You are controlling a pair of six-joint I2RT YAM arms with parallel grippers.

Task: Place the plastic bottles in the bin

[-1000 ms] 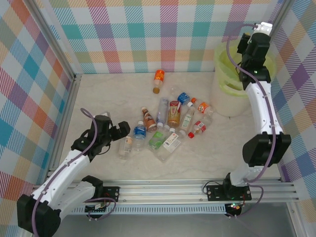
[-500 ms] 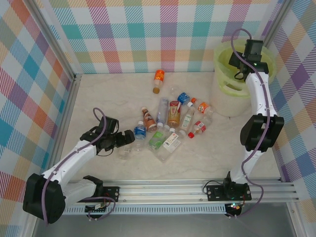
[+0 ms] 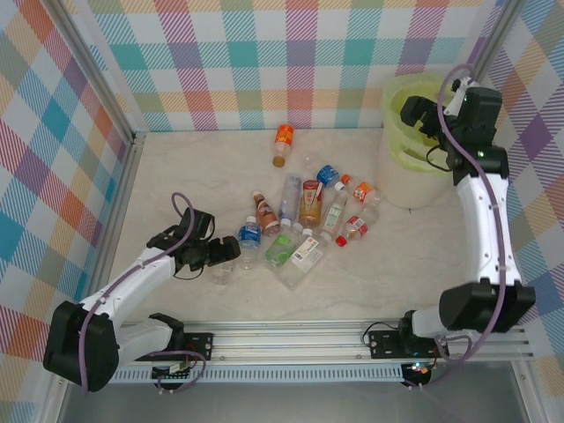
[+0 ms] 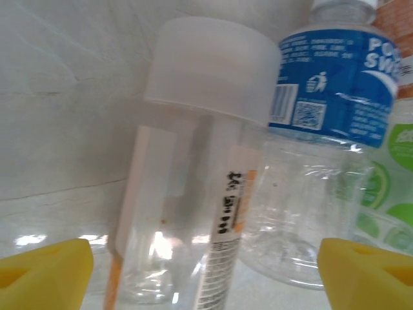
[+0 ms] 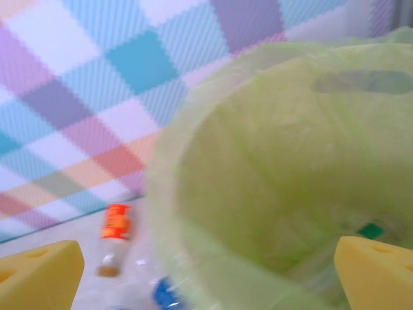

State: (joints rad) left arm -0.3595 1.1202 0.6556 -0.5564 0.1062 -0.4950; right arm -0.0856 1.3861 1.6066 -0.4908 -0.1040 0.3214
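The left claw [image 3: 226,254] is open wide, with a clear plastic bottle with a white cap [image 4: 187,194] lying between its yellow fingers [image 4: 45,271], just beside a clear bottle with a blue label [image 4: 335,90]. The right claw [image 3: 412,112] is open wide too, holding nothing, up over the round whitish bin with the lime-green bag [image 3: 407,187] at the far right. The other plastic bottles [image 3: 310,201] lie in a heap on the pale desk [image 3: 185,167].

Crowded bottles [image 3: 310,201]; bin [image 3: 411,187] mouth seemingly open
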